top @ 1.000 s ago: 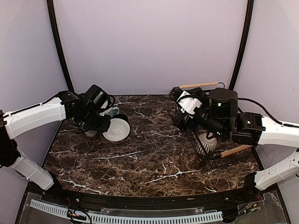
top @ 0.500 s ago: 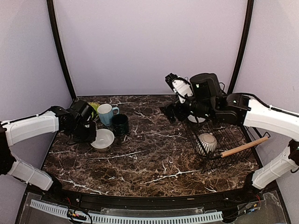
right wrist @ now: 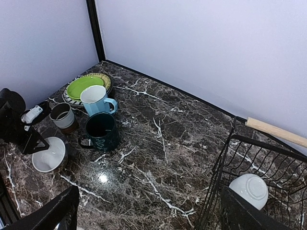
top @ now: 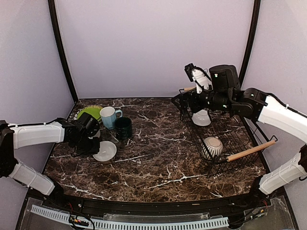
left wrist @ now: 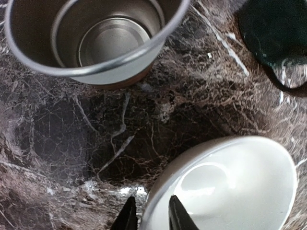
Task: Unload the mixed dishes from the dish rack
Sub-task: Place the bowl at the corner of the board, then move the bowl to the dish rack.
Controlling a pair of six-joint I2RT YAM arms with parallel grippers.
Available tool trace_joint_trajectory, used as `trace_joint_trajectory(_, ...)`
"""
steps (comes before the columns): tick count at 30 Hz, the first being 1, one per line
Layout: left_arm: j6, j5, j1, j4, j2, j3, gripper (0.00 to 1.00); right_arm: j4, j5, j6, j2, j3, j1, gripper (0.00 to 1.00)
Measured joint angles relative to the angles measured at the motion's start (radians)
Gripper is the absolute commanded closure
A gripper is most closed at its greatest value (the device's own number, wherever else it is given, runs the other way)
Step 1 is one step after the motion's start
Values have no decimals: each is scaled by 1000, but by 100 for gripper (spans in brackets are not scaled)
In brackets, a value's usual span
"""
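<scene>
between lilac walls (top: pixel 153 48), the dish rack (top: pixel 247 152) sits on a dark marble tabletop (top: pixel 158 158).

Even light — w/ glare on table (right wrist: pixel 102 178)

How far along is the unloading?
Out on the table: lime-green plate on a striped plate, light blue mug, dark green mug, small grey cup. In hand: left gripper straddles the rim of the white bowl, bowl down. Left in the dish rack: striped grey bowl and a white upturned dish; right gripper open, empty.
</scene>
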Motion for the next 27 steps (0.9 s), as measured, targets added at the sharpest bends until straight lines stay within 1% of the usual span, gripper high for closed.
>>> trace_joint_trajectory(1, -2, 2, 0, 9, -3, -2, 68, 0, -8, 5, -3, -1, -4, 1)
trace_joint_trajectory(4, -4, 2, 0, 18, -27, -6, 52, -1, -16, 15, -5, -4, -10, 1)
trace_joint_trajectory(5, -5, 0, 0, 17, -41, -6, 46, -3, -18, 18, -5, -5, -11, 1)
trace_joint_trajectory(6, -6, -3, 0, 14, -58, -7, 43, -6, -20, 19, -5, -6, -14, 1)
trace_joint_trajectory(7, -2, -5, 0, 10, -73, -7, 37, -9, -20, 19, -5, -7, -16, 1)
trace_joint_trajectory(8, -8, -9, 0, 2, -94, -7, 34, -15, -20, 22, -5, -8, -20, 1)
trace_joint_trajectory(9, -8, -13, 0, -8, -118, -7, 29, -21, -20, 23, -5, -8, -23, 1)
trace_joint_trajectory(11, -7, -23, 0, -35, -177, -3, 22, -35, -21, 26, -5, -8, -33, 1)
trace_joint_trajectory(14, -2, -32, 0, -90, -256, 40, 16, -53, -30, 34, -5, -8, -61, 1)
trace_joint_trajectory(18, 43, -23, 0, -134, -312, 219, 10, -61, -62, 74, -5, -10, -134, 1)
trace_joint_trajectory(21, 101, 27, 0, -125, -288, 407, 7, -61, -106, 135, -2, -18, -212, 1)
trace_joint_trajectory(24, 155, 106, 0, -100, -204, 602, 6, -61, -168, 214, 10, -29, -285, 1)
trace_joint_trajectory(27, 210, 193, 0, -71, -67, 810, 6, -60, -228, 303, 31, -43, -356, 1)
